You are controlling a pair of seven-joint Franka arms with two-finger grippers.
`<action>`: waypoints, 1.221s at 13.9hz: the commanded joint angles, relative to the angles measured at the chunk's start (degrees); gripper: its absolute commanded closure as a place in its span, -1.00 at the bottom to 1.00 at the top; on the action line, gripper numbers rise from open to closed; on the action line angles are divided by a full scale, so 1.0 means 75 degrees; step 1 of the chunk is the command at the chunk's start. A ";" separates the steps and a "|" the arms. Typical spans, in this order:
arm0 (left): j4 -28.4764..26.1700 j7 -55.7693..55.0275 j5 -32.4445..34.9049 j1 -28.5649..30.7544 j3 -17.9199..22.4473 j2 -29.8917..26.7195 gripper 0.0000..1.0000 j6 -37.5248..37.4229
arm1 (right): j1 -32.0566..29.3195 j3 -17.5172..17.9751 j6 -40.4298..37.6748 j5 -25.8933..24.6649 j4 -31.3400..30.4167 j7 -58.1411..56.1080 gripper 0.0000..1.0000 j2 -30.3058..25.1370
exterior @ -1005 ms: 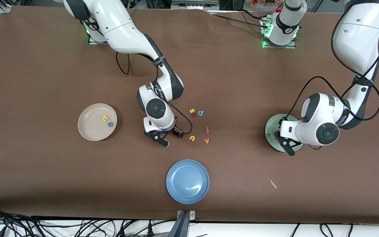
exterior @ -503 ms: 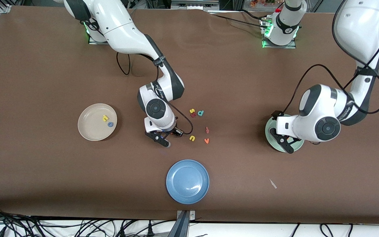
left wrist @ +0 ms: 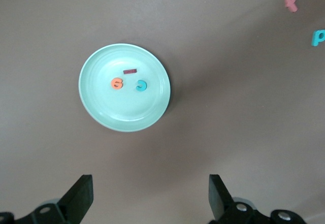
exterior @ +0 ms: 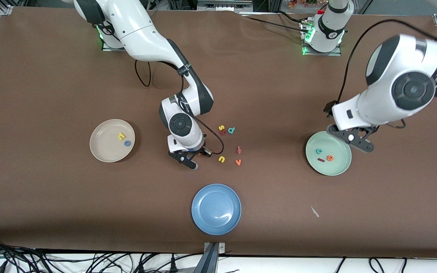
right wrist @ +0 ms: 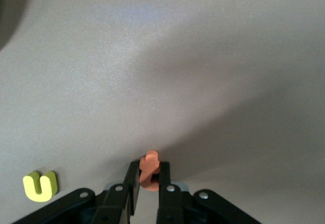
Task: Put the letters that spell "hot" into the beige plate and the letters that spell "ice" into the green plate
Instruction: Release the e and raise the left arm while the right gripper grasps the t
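The right gripper (exterior: 192,158) pinches the orange "t" (right wrist: 149,169) beside the blue plate (exterior: 216,209) — the left gripper (exterior: 351,139), released, hangs above the green plate (exterior: 339,168).

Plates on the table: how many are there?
3: beige plate toward the right arm's end, green plate toward the left arm's end, blue plate between them, nearest the front camera.

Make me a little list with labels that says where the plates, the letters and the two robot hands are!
beige plate: holds yellow h and blue o
green plate: holds teal c, orange e, dark red i
blue plate: nearest the front camera
right gripper: low at the table, shut on orange t
left gripper: open, up over the green plate's rim
loose letters: beside the right gripper
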 commanded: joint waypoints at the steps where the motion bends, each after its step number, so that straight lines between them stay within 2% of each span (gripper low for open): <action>1: 0.0668 -0.0107 -0.0166 0.0006 -0.0045 -0.0231 -1.00 -0.0389 | -0.0018 0.0048 -0.0011 0.0149 0.0117 0.0008 0.83 0.0187; 3: 0.0894 -0.0119 -0.0284 -0.0098 0.0130 -0.0300 -1.00 -0.0331 | -0.0158 0.0025 -0.0442 0.0126 0.0268 -0.0248 0.88 0.0105; 4: 0.0790 -0.0164 -0.0342 -0.0447 0.0712 -0.0672 -1.00 -0.0308 | -0.0274 -0.0033 -0.1164 0.0102 0.0525 -0.0703 0.88 0.0000; 6: 0.0696 -0.0177 -0.0715 -0.1570 0.2315 -0.0968 -1.00 -0.0249 | -0.0498 -0.0278 -0.1977 0.0032 0.0563 -0.1885 0.88 -0.0420; 8: 0.0335 -0.0409 -0.1149 -0.1728 0.2977 -0.1295 -1.00 -0.0180 | -0.0475 -0.0770 -0.2237 0.0020 -0.0336 -0.3244 0.88 -0.1110; 11: -0.0580 -0.1358 -0.1151 -0.1414 0.3167 -0.2034 -1.00 0.0336 | -0.0475 -0.1344 -0.2005 0.0008 -0.2044 -0.5003 0.88 -0.2235; 14: -0.0652 -0.1512 -0.1163 -0.1271 0.3155 -0.2117 -1.00 0.0349 | -0.0475 -0.1929 -0.1010 -0.0003 -0.4025 -0.6642 0.88 -0.3349; 17: -0.0453 -0.1979 -0.0988 -0.1364 0.3073 -0.2047 -1.00 -0.0132 | -0.0475 -0.2516 -0.0201 0.0020 -0.5317 -0.8110 0.88 -0.3832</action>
